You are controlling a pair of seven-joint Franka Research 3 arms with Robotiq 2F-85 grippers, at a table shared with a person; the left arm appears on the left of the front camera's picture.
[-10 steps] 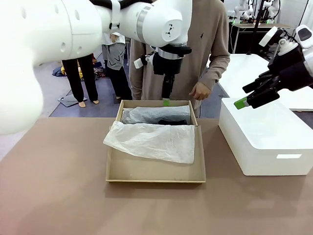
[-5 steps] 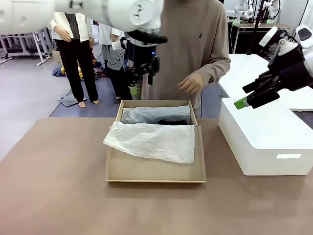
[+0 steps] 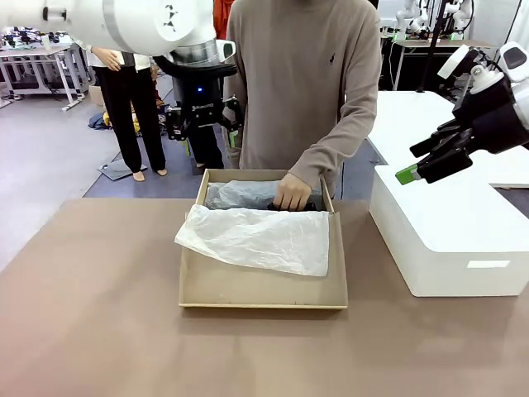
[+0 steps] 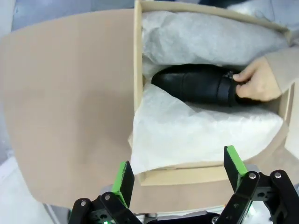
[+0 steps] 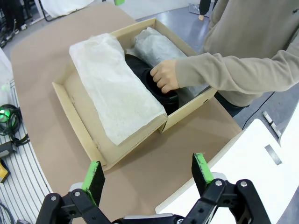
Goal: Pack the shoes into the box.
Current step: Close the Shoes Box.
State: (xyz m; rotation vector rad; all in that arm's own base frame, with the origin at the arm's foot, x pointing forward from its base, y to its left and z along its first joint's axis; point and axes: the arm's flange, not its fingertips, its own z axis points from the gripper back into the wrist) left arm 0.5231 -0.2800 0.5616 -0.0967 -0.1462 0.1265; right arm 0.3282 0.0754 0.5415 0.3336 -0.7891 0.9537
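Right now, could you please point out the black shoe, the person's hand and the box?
black shoe [image 4: 191, 86]: left wrist view, on its upper.
person's hand [image 4: 257, 84]: left wrist view, on its knuckles.
box [image 3: 256, 288]: front view, on its bare floor.

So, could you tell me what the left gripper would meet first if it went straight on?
The left gripper would likely meet the tissue in the box, beside the shoe the person's hand touches; depth is unclear.
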